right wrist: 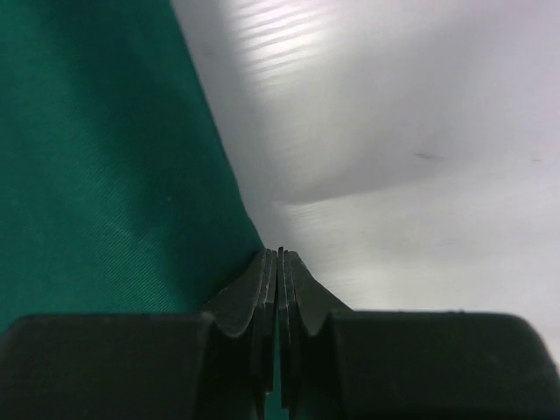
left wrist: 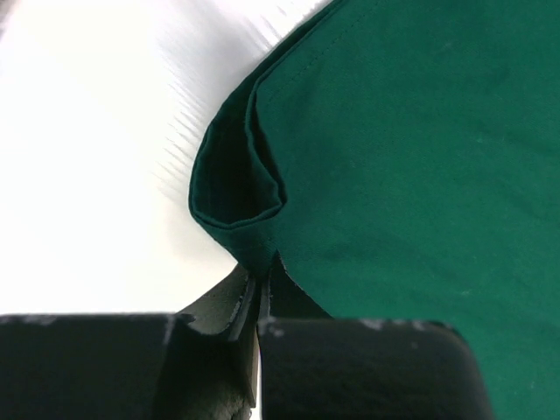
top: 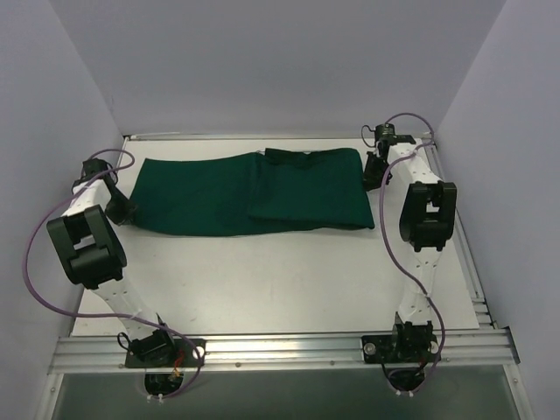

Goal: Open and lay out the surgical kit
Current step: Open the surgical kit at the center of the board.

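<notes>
The surgical kit shows as a dark green cloth drape (top: 219,197) stretched left to right across the far half of the white table (top: 280,280), with an extra folded layer over its right half (top: 311,188). My left gripper (top: 120,208) is at the drape's left end. In the left wrist view it (left wrist: 262,278) is shut on a folded corner of the drape (left wrist: 402,157). My right gripper (top: 374,171) is at the right end. In the right wrist view it (right wrist: 278,255) is shut, with the drape's edge (right wrist: 96,157) running into the jaws.
White enclosure walls (top: 52,105) stand close on both sides and behind. An aluminium rail (top: 280,348) runs along the near edge, holding both arm bases. Purple cables (top: 35,262) loop beside each arm. Bare table lies between the drape and the rail.
</notes>
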You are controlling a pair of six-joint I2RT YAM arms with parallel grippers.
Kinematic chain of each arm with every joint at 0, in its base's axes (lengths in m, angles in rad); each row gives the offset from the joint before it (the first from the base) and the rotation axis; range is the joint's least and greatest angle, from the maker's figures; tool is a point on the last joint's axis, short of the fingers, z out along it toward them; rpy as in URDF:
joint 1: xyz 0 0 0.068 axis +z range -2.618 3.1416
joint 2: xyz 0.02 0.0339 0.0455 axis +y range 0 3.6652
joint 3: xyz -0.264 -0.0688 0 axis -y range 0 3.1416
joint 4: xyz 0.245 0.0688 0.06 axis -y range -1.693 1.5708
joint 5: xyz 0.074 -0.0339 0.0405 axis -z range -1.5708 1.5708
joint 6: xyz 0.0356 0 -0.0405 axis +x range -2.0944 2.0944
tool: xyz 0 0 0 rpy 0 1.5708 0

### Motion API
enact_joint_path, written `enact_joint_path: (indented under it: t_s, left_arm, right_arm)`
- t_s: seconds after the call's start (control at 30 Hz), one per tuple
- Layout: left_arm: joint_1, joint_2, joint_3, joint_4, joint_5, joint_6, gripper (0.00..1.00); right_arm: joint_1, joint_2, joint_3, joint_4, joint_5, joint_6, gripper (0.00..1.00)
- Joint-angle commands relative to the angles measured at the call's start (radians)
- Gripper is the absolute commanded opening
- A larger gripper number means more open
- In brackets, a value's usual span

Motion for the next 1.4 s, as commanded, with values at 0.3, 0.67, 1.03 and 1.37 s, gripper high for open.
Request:
enact_joint_path:
  t_s: [0.3,0.67,1.03,1.37]
  left_arm:
    - [0.111,0.143,0.249,-0.136,-0.187,0.074,0.02]
    - [0.091,0.097,0.206,-0.187,-0.141,0.065,0.66]
    - [-0.008,-0.188,0.051,-0.236,-0.051,-0.009,0.72]
    - [-0.148,-0.413,-0.141,-0.21,0.153,-0.031,0.69]
  right_arm:
    - [0.093,0.007,0.033,-0.03,-0.141,0.01,0.0]
    - [0.096,-0.003,0.306,-0.155,0.06,-0.021,0.47]
    - [0.432,-0.122,0.251,0.015,-0.058,-0.089,0.66]
    - [0.697,0.007,0.363,0.038,-0.086,-0.152,0.68]
